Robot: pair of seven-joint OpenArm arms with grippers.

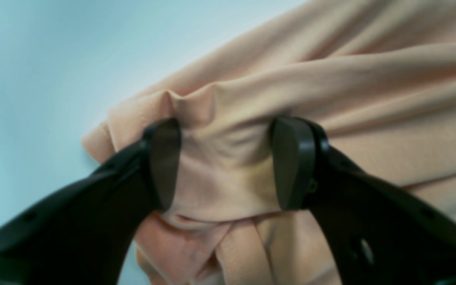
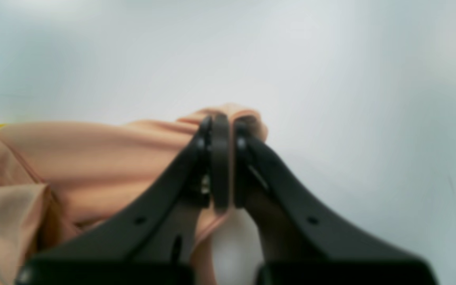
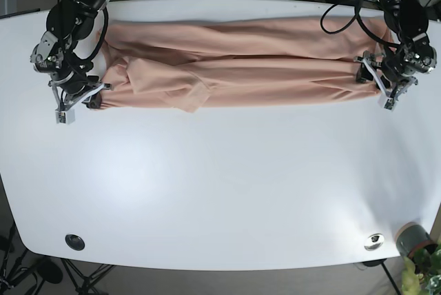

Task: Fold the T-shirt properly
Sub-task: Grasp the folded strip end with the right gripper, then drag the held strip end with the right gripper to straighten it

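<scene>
T-shirt [image 3: 234, 64] lies stretched as a long peach band across the far side of the white table [image 3: 220, 185], one end at each gripper. Right gripper [image 2: 224, 126]: jaws pressed nearly together with a bunched edge of cloth pinched at the tips, the fabric trailing away to its left in the wrist view and bare table ahead and to its right. Left gripper [image 1: 226, 162]: jaws stand well apart, straddling a hump of cloth that rises between the pads; fabric fills the gap and runs on beyond and to the right, but the pads do not look closed on it, so no firm hold that I can confirm. Handling, as judged: thin knit, light, fully limp, wrinkling in soft ridges wherever it is gathered; no stiffness to carry a shape, so any lift will sag between the two holds. Likely to slip from a shallow pinch, and layers may separate, since folded-under edges show below the left pads. Best purchase looks to be at the end corners, taking all layers together, deep between the pads, both ends lifted evenly to keep the band taut. A loose flap nearer the left gripper's end [image 3: 155, 78] could drag.
</scene>
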